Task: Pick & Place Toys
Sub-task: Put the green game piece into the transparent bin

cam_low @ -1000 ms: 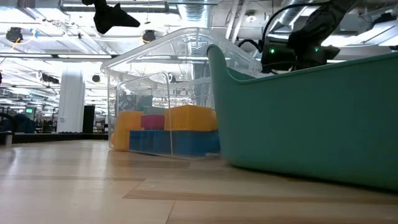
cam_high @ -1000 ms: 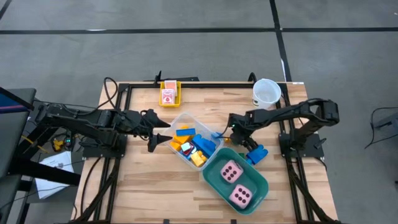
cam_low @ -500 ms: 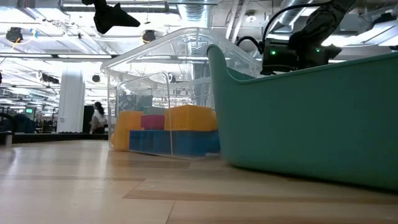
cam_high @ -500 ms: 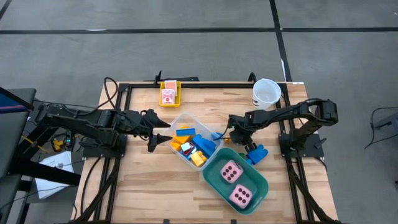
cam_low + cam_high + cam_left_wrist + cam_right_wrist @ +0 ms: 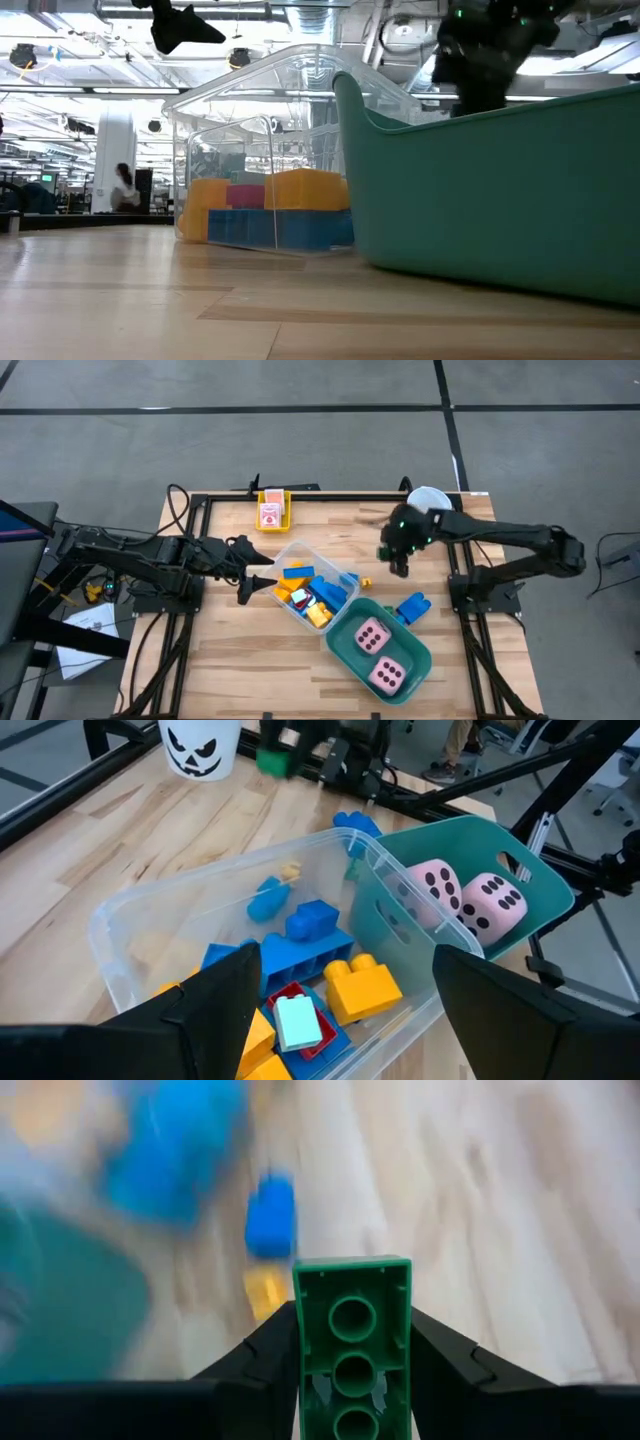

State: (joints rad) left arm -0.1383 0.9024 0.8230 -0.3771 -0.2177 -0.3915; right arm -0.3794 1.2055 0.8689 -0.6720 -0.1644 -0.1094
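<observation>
My right gripper (image 5: 400,552) is shut on a green brick (image 5: 352,1295), high above the table between the white cup (image 5: 432,501) and the clear tub (image 5: 296,550). It also shows in the low view (image 5: 480,55). The clear tub holds several blue, yellow and red bricks (image 5: 318,952). Two pink dice (image 5: 378,653) lie in the teal tub (image 5: 420,656). A blue brick (image 5: 412,607) rests on the table beside it. My left gripper (image 5: 262,582) is open and empty at the clear tub's left side. My right gripper pinches the green brick by its two long sides (image 5: 301,1330) between its two fingers. The brick's hollow underside (image 5: 352,1318) faces the wrist camera, and the brick reaches forward past the fingertips. It is lifted clear of the table.
A small yellow piece (image 5: 366,582) and a small blue piece (image 5: 350,576) lie on the table by the clear tub's right corner. A yellow holder with pink-white cards (image 5: 271,512) stands at the far edge. A person (image 5: 124,186) walks in the room behind.
My right gripper has risen from the table between the clear tub and the blue brick and gone toward the far edge, near the white cup, carrying the green brick. The arm's elbow has swung out to the right. My left arm has kept still.
</observation>
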